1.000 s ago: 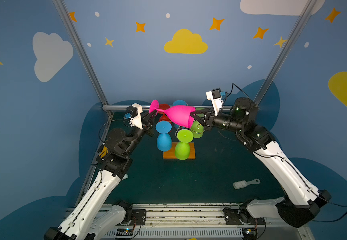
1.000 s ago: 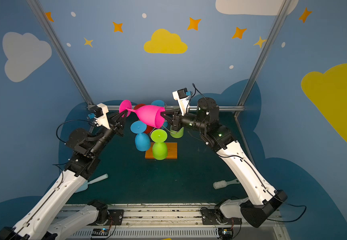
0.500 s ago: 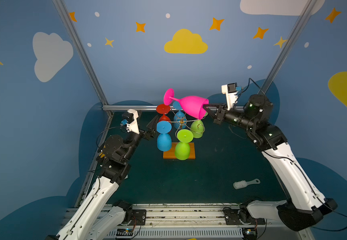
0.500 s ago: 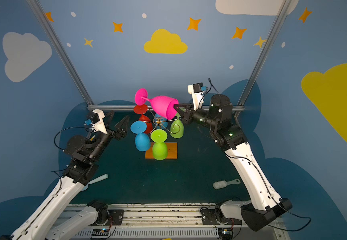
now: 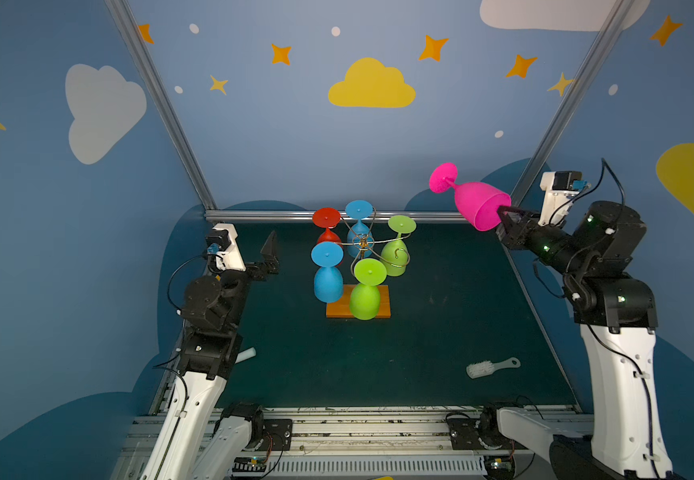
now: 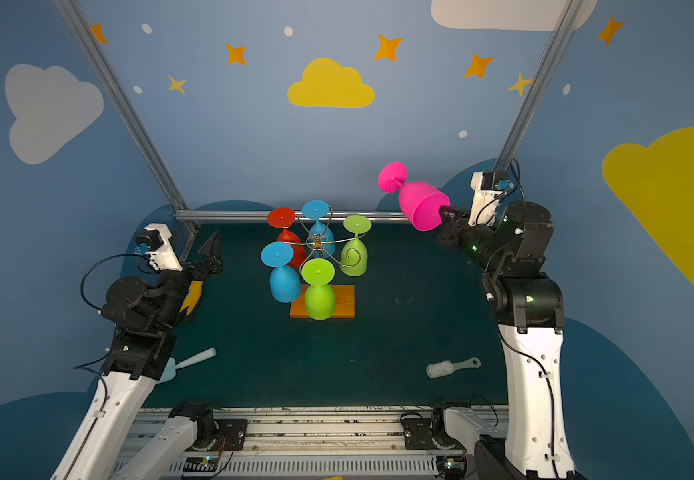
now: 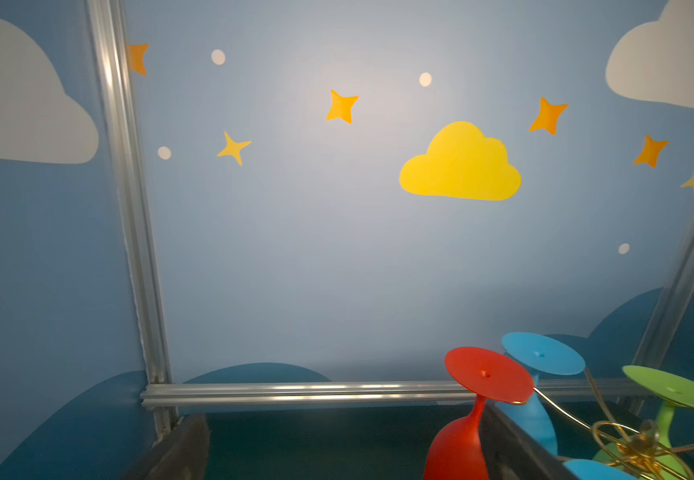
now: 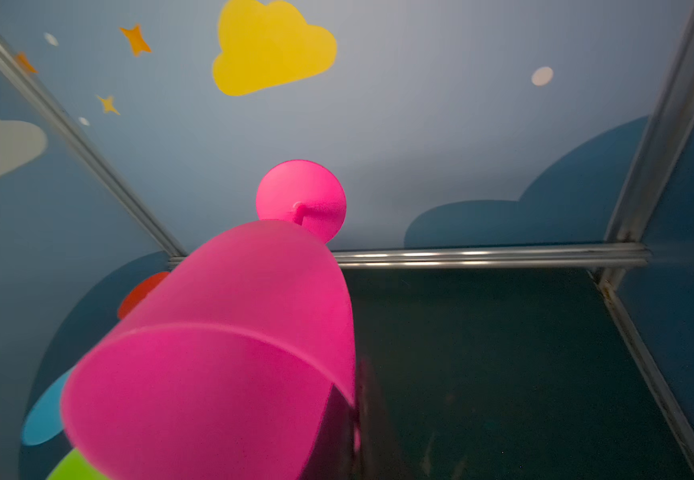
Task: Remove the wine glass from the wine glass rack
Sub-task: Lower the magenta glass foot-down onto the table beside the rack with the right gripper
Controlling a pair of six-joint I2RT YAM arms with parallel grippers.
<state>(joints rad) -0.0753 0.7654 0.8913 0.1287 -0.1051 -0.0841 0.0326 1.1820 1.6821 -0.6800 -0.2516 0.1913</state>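
A pink wine glass [image 5: 476,203] [image 6: 422,205] hangs tilted in the air at the back right, well clear of the wine glass rack. My right gripper [image 5: 503,216] [image 6: 445,216] is shut on its rim, one finger inside the bowl [image 8: 233,332]. The wine glass rack [image 5: 362,243] [image 6: 317,243], gold wire on an orange base [image 5: 382,299], stands mid-table. Several glasses, red, blue and green, hang upside down on it. My left gripper [image 5: 254,257] [image 7: 349,449] stands open and empty to the left of the rack, close to the red glass [image 7: 482,386].
A white brush [image 5: 490,368] lies on the green mat at the front right. A pale blue scoop [image 6: 187,361] lies at the left edge behind my left arm. An aluminium bar [image 5: 262,215] runs along the back, with blue walls on three sides.
My left gripper opened, let go of the pink glass and pulled back to the left. My right gripper carried the glass up and to the right, away from the rack.
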